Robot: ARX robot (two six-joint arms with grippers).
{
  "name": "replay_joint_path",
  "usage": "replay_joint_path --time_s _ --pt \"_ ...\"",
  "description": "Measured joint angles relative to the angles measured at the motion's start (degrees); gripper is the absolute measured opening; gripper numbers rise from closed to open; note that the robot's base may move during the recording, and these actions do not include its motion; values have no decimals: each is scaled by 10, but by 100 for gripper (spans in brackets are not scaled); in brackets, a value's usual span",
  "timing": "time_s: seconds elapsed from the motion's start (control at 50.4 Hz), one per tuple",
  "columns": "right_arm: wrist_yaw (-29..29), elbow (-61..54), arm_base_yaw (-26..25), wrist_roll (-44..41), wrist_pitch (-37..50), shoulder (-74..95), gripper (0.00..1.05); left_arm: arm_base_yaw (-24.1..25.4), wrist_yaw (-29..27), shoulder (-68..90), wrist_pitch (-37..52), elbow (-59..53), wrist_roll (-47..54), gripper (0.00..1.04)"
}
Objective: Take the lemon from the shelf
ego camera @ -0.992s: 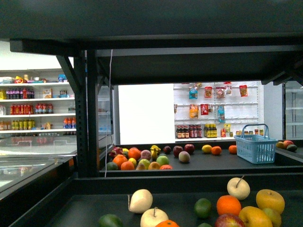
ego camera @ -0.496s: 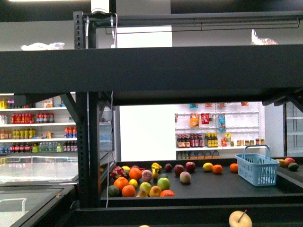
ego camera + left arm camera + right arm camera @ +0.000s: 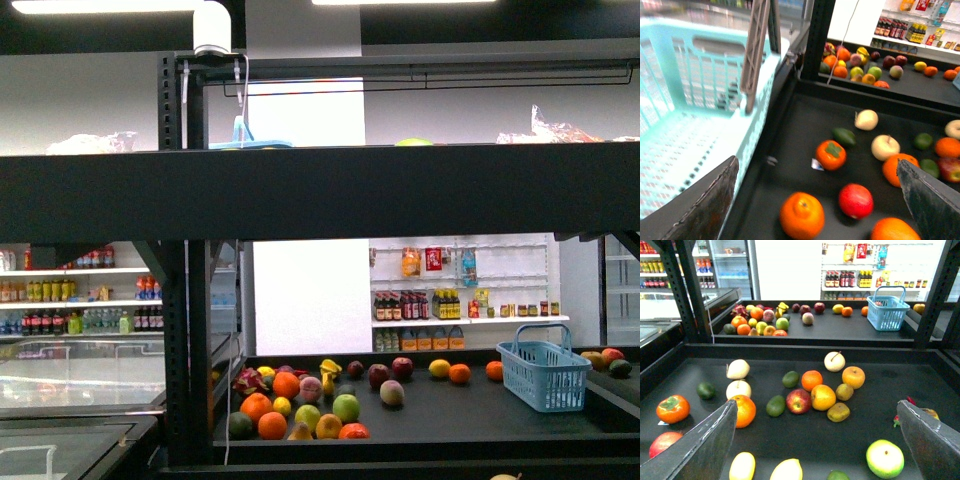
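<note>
Wrist views: the left tool [image 3: 816,165] and the right tool [image 3: 816,402] both gape wide, gripping nothing, above a dark tier of the black metal-framed desk [image 3: 790,130]. The bright yellow oval lemon [image 3: 742,466] lies on that tier among mixed fruit, below the right tool. A pale turquoise plastic basket [image 3: 685,100] sits beside the tier.

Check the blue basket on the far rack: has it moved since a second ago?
No. The blue basket still sits just right of the same orange fruit on the dark tier; the whole view slid down together.
</note>
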Motion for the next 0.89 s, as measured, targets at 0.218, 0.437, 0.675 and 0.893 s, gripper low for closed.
replay_joint_path --time_s 0.218,0.437,0.675,0.893 --pt "0 0 0 0 0 0 97 65 87 119 45 90 -181 97" --pt "0 0 0 0 0 0 97 222 215 300 116 225 -328 97" --pt "0 0 0 0 0 0 97 317 223 539 174 332 -500 97" --pt "0 0 0 0 0 0 97 316 210 666 177 418 -564 97"
